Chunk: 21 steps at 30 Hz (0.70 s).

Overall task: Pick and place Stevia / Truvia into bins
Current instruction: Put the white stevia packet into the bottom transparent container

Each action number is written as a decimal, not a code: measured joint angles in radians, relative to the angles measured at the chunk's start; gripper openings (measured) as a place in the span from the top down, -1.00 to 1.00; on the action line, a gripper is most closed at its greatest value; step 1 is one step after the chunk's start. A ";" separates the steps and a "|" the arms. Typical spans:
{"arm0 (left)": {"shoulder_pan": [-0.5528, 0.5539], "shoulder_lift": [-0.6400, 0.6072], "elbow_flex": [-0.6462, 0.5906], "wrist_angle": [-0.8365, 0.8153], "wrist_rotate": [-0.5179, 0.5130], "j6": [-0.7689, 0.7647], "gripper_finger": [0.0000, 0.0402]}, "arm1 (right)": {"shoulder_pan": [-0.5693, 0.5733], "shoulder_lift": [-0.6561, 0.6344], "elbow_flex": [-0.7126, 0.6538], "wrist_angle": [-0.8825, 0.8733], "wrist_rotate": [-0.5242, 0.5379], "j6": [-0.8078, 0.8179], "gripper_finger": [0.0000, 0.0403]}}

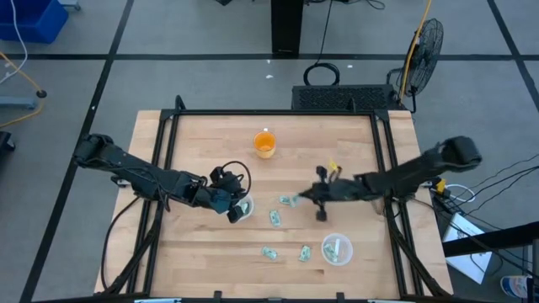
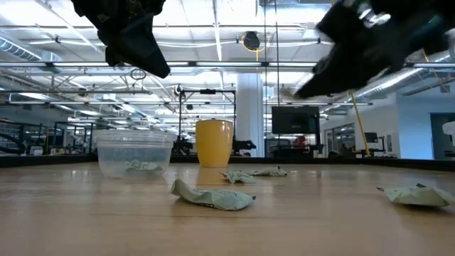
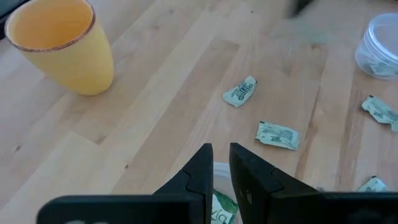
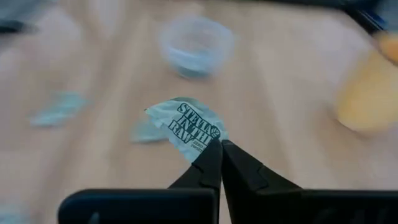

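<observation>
High view: left claw (image 1: 238, 208) hovering right over the near small round clear plastic cup with the whitish rim (image 1: 244, 206), fingers nearly pressed together. Right claw (image 1: 301, 198) reaching toward counter centre, pinching a pale green-and-white flat sweetener packet (image 1: 289, 199). Second clear cup (image 1: 337, 249) sitting below and to the right of that claw, nearer to it than the first cup, one packet already lying inside. Loose packets scattered between the cups: (image 1: 274, 217), (image 1: 269, 252), (image 1: 304, 252). Orange cup (image 1: 264, 144) standing well apart, beyond both claws.

Low view: both arms hanging above the pale wooden counter (image 2: 227, 220); crumpled packets lying flat, open workshop room behind.

Left wrist view: green print showing in the cup directly under the fingertips; whether released, cannot tell.

Right wrist view: packet (image 4: 186, 127) held by one corner, long axis pointing away from the claw, likely next carried over a cup.
</observation>
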 joint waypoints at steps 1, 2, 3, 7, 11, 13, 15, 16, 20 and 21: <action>0.000 0.000 0.000 0.000 0.000 0.000 0.72 | 0.051 -0.034 0.000 -0.014 0.000 0.001 1.00; 0.000 0.000 0.000 0.000 -0.001 0.000 0.72 | 0.103 -0.059 0.000 -0.013 0.000 0.004 1.00; 0.000 0.000 0.000 0.000 -0.001 0.000 0.72 | 0.157 -0.080 0.000 -0.007 -0.002 0.006 1.00; 0.000 0.000 0.000 0.002 -0.026 0.000 0.72 | 0.359 -0.125 0.019 0.002 0.052 0.027 1.00; 0.000 0.000 0.000 0.002 -0.027 0.000 0.72 | 0.505 -0.110 0.031 -0.059 0.185 0.056 1.00; 0.000 0.000 0.000 0.003 -0.027 0.000 0.72 | 0.554 -0.104 0.030 -0.142 0.174 0.062 1.00; -0.001 0.000 0.000 0.003 -0.027 0.000 0.72 | 0.592 -0.105 0.030 -0.225 0.154 0.078 1.00; -0.001 0.000 0.000 0.003 -0.027 0.000 0.72 | 0.605 -0.105 0.030 -0.268 0.153 0.107 1.00; -0.001 0.000 0.000 0.003 -0.027 0.000 0.72 | 0.619 -0.105 0.030 -0.415 0.153 0.270 1.00; -0.001 0.000 0.000 0.003 -0.027 0.000 0.72 | 0.618 -0.105 0.030 -0.439 0.152 0.294 1.00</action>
